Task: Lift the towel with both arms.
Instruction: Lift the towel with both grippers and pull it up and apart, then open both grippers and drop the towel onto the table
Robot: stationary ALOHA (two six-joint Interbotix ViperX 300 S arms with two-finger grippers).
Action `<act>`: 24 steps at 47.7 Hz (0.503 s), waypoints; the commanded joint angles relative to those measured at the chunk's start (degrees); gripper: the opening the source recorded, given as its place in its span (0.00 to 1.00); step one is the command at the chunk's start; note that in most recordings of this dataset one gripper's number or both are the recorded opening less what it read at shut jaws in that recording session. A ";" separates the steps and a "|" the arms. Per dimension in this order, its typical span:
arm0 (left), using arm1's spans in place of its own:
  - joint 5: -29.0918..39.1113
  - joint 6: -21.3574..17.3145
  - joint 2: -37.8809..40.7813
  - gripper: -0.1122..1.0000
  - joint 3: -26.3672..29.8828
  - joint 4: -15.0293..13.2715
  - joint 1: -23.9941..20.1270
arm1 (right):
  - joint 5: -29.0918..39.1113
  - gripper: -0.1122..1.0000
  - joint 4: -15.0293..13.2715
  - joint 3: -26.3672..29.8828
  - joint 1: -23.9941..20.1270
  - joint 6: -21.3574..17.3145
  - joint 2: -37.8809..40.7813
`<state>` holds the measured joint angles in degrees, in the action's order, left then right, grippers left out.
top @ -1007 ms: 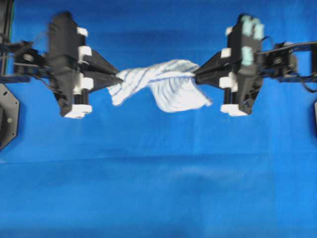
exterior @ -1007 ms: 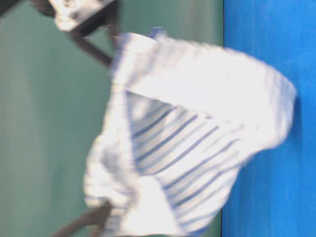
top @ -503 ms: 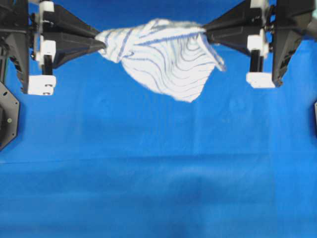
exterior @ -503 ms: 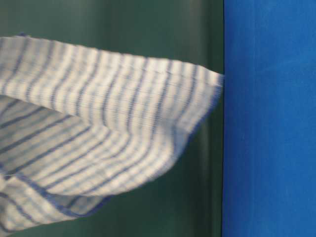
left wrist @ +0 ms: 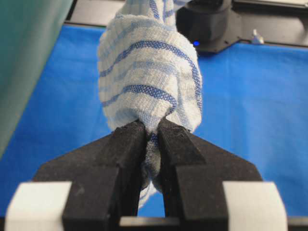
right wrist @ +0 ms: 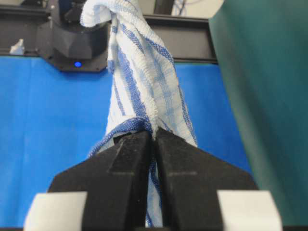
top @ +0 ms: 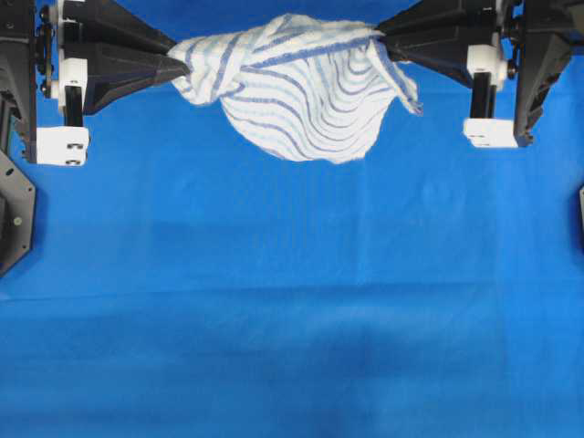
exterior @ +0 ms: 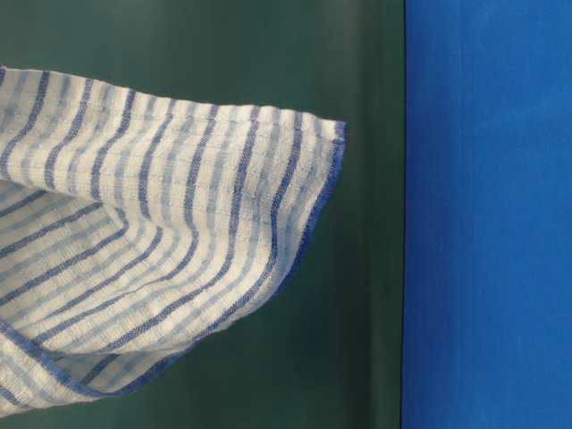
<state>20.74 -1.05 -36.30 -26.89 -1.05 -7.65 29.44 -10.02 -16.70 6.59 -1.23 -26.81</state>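
The white towel (top: 297, 87) with blue stripes hangs in the air between my two grippers, clear of the blue sheet (top: 292, 301). My left gripper (top: 182, 66) is shut on the towel's left end, and the cloth bunches out from between its jaws in the left wrist view (left wrist: 151, 127). My right gripper (top: 379, 44) is shut on the towel's right end, with a twisted strand (right wrist: 139, 82) rising from its tips (right wrist: 155, 134). The middle sags in a loose fold. At table level a hanging corner of the towel (exterior: 161, 241) fills the left of the view.
The blue sheet covers the whole table below the towel. A dark green backdrop (exterior: 366, 268) stands behind it. Black arm bases (left wrist: 211, 24) (right wrist: 72, 33) sit at the far edges, and black mounts (top: 14, 219) at the sides of the overhead view.
Both arms have risen with the towel held between them, moving toward the top of the overhead view. The towel has spread wider and its hanging fold has swung and settled.
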 commanded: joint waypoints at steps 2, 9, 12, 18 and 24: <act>-0.44 0.09 -0.53 0.15 1.49 0.09 -0.18 | -0.35 0.15 -0.26 1.58 0.18 0.18 -0.53; -0.53 0.79 -0.79 0.31 1.32 0.00 -0.09 | -0.35 0.18 -0.26 1.58 0.18 -0.18 -0.44; -0.62 0.79 -1.05 0.48 1.23 0.00 -0.09 | -0.44 0.36 -0.26 1.58 0.18 -0.44 -0.44; -0.44 0.26 -1.41 0.82 0.97 0.00 0.26 | -0.44 0.67 -0.35 1.49 0.18 -0.18 -0.44; -0.35 0.35 -1.67 0.94 0.44 0.00 0.53 | 0.00 0.68 -0.35 1.05 0.18 -0.53 -0.44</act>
<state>20.65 -0.79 -37.62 -26.89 -1.05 -7.47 29.53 -10.20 -16.70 6.68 -1.67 -26.81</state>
